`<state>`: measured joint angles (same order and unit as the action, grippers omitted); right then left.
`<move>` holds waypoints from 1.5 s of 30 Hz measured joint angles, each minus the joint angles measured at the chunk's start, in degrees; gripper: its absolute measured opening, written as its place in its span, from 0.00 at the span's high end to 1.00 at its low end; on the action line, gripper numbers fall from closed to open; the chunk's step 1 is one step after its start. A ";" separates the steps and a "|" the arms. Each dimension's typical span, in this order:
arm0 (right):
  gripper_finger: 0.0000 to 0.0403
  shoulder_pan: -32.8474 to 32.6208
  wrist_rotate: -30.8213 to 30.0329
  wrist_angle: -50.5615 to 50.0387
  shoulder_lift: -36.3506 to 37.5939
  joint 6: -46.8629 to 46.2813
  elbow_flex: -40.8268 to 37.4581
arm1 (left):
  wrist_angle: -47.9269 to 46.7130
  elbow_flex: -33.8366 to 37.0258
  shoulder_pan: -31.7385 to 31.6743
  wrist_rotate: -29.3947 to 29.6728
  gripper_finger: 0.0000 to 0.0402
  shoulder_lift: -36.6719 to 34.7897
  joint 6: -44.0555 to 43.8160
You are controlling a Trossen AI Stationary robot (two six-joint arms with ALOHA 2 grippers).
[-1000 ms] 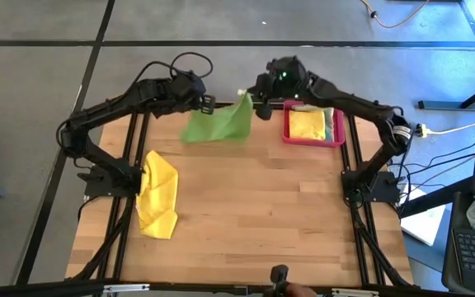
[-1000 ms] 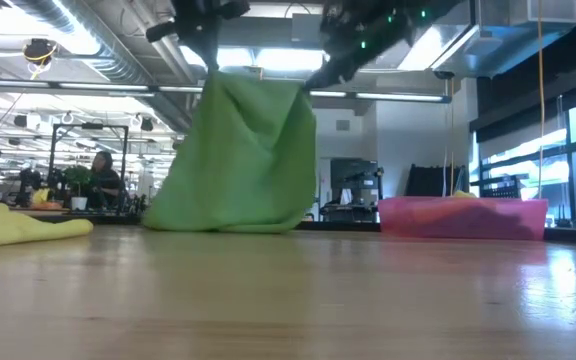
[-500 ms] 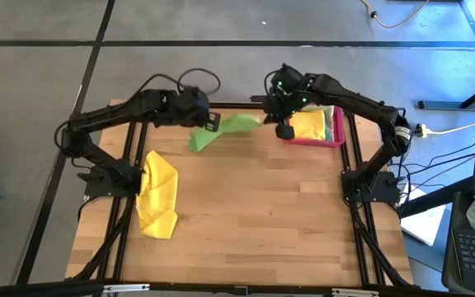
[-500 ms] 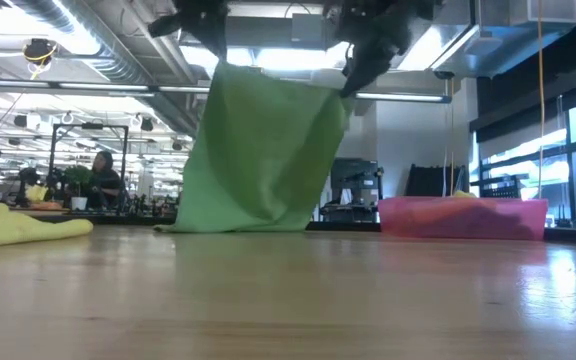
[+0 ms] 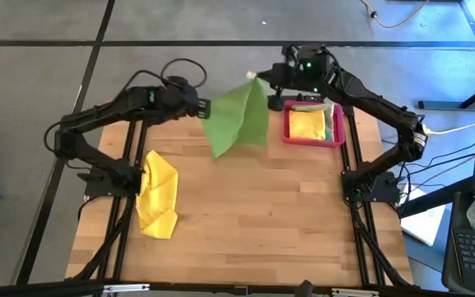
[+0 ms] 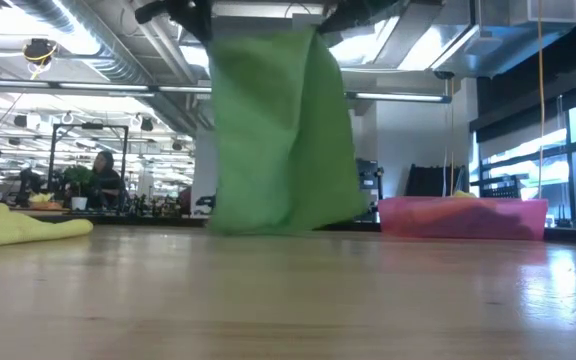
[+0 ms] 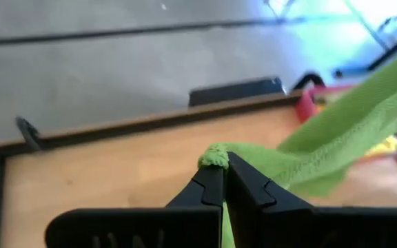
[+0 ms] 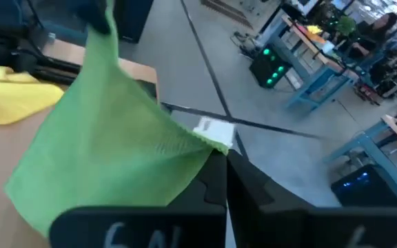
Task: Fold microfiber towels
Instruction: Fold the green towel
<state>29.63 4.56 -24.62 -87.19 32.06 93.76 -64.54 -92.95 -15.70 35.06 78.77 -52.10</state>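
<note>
The bright green towel (image 5: 239,120) now hangs high over the far middle of the surface (image 5: 246,214), stretched between two pinched top corners, where half a second ago it sagged low and slack between the arms and a second ago hung open between them. In the low view its lower hem (image 6: 283,215) seems about at the height of the wood; whether it touches I cannot tell. The left tool (image 7: 224,169) is clamped tight on one corner, with a nub of green poking above its closed tips, and the right tool (image 8: 225,160) is clamped on the opposite corner, beside the white label. Lifted and spread like this, the cloth looks ready to be laid out flat, so I judge the fold itself has not begun. Counted: one green towel in the air; one yellow towel (image 5: 158,194) lying crumpled near the left edge of the surface; one pink-red tray (image 5: 312,139) at the far right holding one yellow towel (image 5: 307,124) with a sliver of other cloth at its edge, too hidden to count; two arms; one person far off in the room behind.
</note>
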 joint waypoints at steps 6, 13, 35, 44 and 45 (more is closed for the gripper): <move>0.99 0.64 -0.57 -2.51 0.03 1.37 -0.04 | -0.26 0.00 -3.76 3.63 1.00 -4.62 3.36; 0.99 2.74 -0.79 -0.08 -0.95 9.20 -0.09 | -0.23 -0.01 -7.74 3.28 1.00 -6.08 7.99; 0.99 5.81 27.57 -16.33 0.54 -7.09 -0.07 | -3.75 -0.02 -3.71 -5.27 1.00 -3.61 5.87; 0.99 -3.40 35.29 -35.73 0.51 -6.36 -9.99 | -7.80 6.29 11.46 -12.27 1.00 -0.87 -8.47; 0.99 -4.53 36.30 -35.75 0.52 -6.40 -12.29 | -6.97 7.94 13.06 -13.67 1.00 -0.29 -9.59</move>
<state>25.10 40.86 -60.37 -86.67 25.65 81.47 -71.51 -85.01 -2.64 21.39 78.47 -61.69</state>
